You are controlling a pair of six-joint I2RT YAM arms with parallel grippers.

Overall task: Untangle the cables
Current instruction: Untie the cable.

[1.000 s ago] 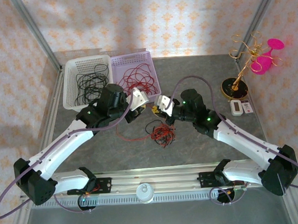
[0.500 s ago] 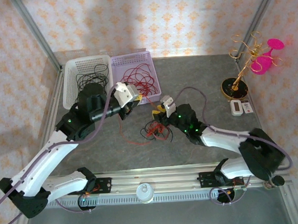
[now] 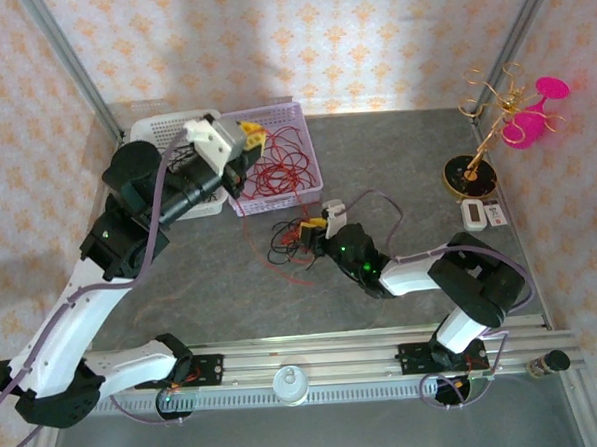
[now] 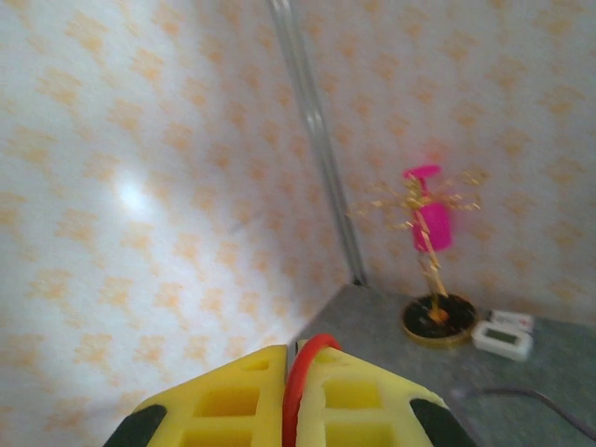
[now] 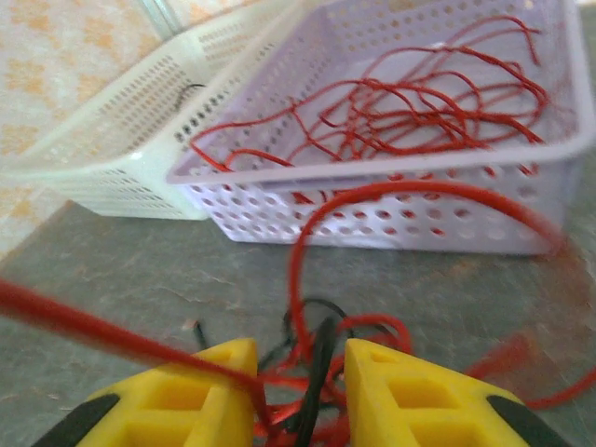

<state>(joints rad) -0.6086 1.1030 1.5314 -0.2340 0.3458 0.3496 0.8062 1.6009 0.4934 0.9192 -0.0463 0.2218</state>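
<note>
While the left arm (image 3: 119, 233) stood raised at the upper left of the top view, its jaws hung above the left side of the lilac basket (image 3: 273, 111). They were pressed together on a red cable (image 4: 296, 391), which rose between the yellow pads in the left wrist view. A heap of loose red cables (image 3: 275, 165) lay inside that basket. A white basket (image 3: 163, 125) stood just beside it to the left, partly hidden behind the arm.

Near the middle of the frame, a tangle of red and black cables (image 3: 294, 242) lay on the grey counter (image 3: 395, 158). The right arm (image 3: 421, 267) reached low across the counter toward it from the lower right. Its jaws were spread part way at the tangle's right edge. In the right wrist view a black strand (image 5: 317, 372) and several red ones ran through the gap between the pads, and another red strand crossed the left pad. A red loop (image 5: 307, 233) arched up in front of the lilac basket's wall.

At the upper right stood a gold wire stand (image 3: 479, 124), with a small white device (image 3: 475, 214) below it.
</note>
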